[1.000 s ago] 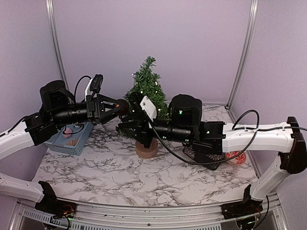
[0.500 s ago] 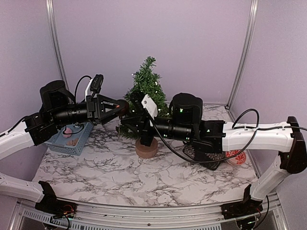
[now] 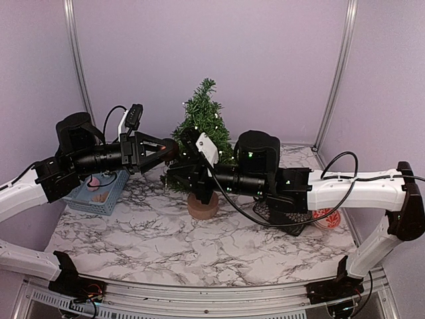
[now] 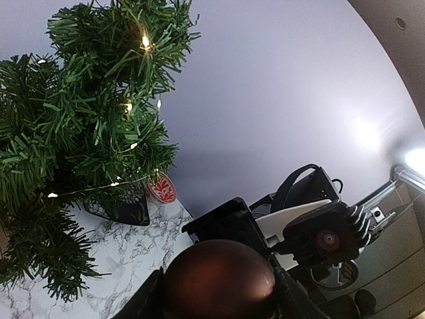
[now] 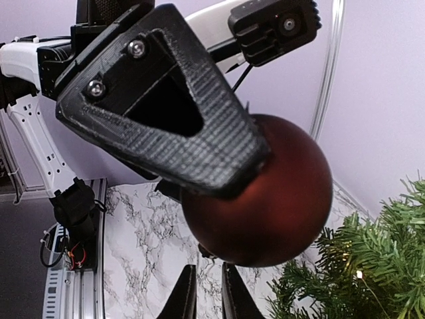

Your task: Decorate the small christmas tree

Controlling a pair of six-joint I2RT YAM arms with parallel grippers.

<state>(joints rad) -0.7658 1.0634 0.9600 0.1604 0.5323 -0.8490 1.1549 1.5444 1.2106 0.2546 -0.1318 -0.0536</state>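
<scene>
Over the bench (image 3: 219,249), a dark red ball (image 5: 265,199) is gripped by the left hand (image 3: 166,150). The right hand (image 5: 207,292) is all but closed, with nothing seen between its fingers. Just beyond both, the tree (image 3: 202,126) stands upright. It is judged light, easily tipped and soft-bristled, so it is best steadied at the trunk.

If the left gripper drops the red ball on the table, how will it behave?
The ball is round and smooth, so it would probably roll. That smooth skin may slip in the left gripper. Held by fingertips alone, it seems light, perhaps fragile.
</scene>
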